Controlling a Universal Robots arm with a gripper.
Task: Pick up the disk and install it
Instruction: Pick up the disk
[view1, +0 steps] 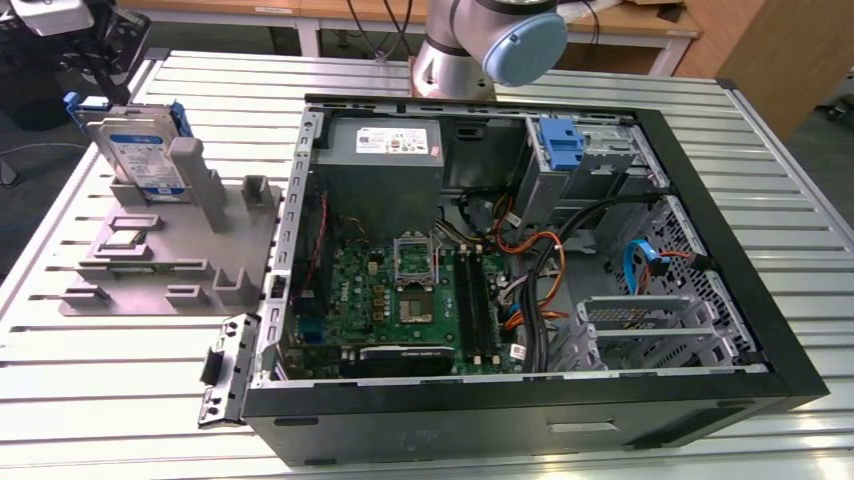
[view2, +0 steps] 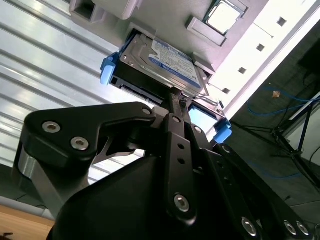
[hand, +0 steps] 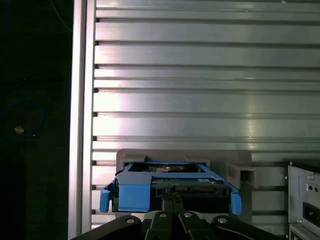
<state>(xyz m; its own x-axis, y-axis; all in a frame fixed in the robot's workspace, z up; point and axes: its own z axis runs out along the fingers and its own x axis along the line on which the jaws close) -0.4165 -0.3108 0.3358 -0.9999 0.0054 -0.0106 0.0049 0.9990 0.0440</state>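
1. Beside the open computer case (view1: 534, 425), on the slatted table (view1: 107, 400), toward the exterior view's left: noted the disk (view1: 134, 150) standing on edge in a grey holder (view1: 147, 265), label (view2: 175, 60) facing outward. Judged not yet lifted clear.
2. Seen in both wrist views: gripper (view2: 175, 100) right at the middle of the disk's free upper edge, between the two ends of the blue bracket (view2: 107, 70). Cannot tell whether clamped on that edge or merely brought up against it.
3. Judged stiff: metal body, no give under a pinch, no sag when raised by one edge.
4. Judged fairly heavy for so flat a thing. Faces smooth, probably slippery against hard pads, so a firm squeeze across the two flat faces looks called for.
5. Judged delicate inside despite the hard shell: no knocks against the holder on the way out, no drop.
6. Best hold, as judged: on bare metal at mid-length of the upper edge, for balance and no swing. Better avoided: the bracket, thin plastic and likely to flex or slip, and any connector end.
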